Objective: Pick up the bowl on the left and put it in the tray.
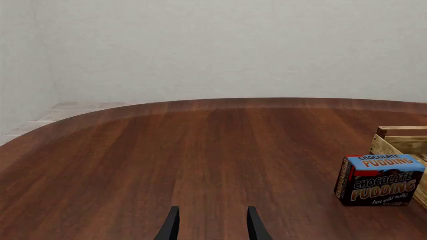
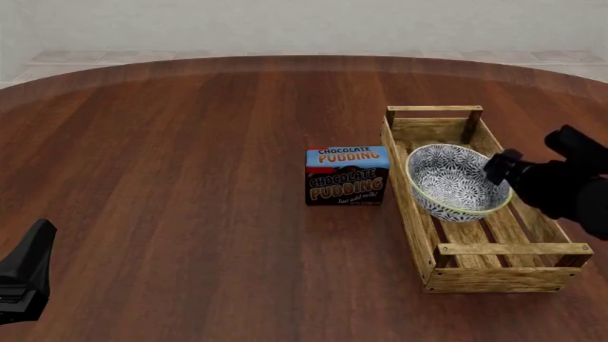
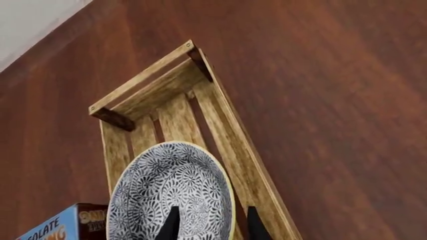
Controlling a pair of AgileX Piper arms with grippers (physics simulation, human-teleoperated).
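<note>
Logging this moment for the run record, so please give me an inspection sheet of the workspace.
Surface: round dark wood table, bare wood apart from the things below.
Job's things: blue-grey floral ceramic bowl over the light-wood slatted tray, tilted, rim near the tray's left wall.
Clutter: chocolate pudding box upright beside the tray, apart from it.
End effectors: right end effector astride the bowl's rim; left end effector open, nothing between its fingers.
Cables: nothing seen.
Surroundings: pale wall, tiled floor.

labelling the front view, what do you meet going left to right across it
left hand → pudding box → bowl, sitting in the tray → right hand, at the bowl's right rim
</note>
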